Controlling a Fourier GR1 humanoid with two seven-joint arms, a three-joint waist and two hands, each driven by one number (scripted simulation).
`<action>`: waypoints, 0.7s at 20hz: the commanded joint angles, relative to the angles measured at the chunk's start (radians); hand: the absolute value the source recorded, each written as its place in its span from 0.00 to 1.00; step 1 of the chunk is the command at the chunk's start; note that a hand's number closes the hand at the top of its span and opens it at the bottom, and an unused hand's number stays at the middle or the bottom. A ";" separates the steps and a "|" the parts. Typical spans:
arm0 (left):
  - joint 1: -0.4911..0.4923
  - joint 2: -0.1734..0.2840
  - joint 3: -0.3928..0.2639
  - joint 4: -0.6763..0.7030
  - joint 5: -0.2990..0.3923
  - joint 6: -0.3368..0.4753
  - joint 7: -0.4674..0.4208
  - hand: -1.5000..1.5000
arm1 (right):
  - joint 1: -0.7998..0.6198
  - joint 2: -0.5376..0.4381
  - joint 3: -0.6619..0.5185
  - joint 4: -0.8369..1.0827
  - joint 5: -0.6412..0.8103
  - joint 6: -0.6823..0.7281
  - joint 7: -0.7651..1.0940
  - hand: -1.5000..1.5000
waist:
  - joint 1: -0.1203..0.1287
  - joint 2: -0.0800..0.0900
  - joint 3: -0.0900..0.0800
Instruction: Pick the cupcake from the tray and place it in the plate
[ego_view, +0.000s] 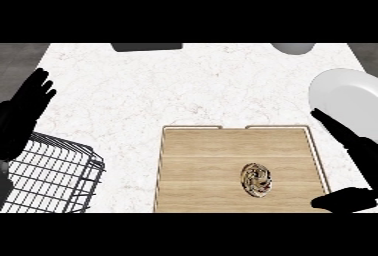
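Right hand (353, 150): fingers straight, thumb spread, grasping nothing, at the wooden tray's (207, 165) 3 o'clock edge. Cupcake (257, 179): on the tray, at 9 o'clock from that hand, apart. Plate (345, 95): at the hand's 12 o'clock; left hand (26, 112) rests open.

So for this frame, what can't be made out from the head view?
- Dark flat object: cut off by the top edge, unidentifiable.
- Grey round object: same, only its lower part shows.
- Plate: right side cut off; right hand overlaps its lower rim.
- Wire basket: cut off at left and bottom.
- Cupcake: top only; sides hidden.
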 joint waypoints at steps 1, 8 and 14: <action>0.111 -0.177 -0.143 0.063 0.022 0.018 0.023 0.50 | -0.002 0.012 0.057 -0.026 0.037 0.013 0.085 0.00 | 0.001 0.033 -0.049; 0.127 -0.176 -0.151 0.072 0.029 0.018 0.004 0.50 | 0.017 0.089 0.154 -0.074 0.093 -0.014 0.172 0.00 | 0.006 0.034 -0.049; 0.126 -0.168 -0.167 0.046 0.021 0.031 0.008 0.50 | -0.006 0.100 0.195 -0.085 0.185 -0.025 0.265 0.00 | 0.012 0.029 -0.049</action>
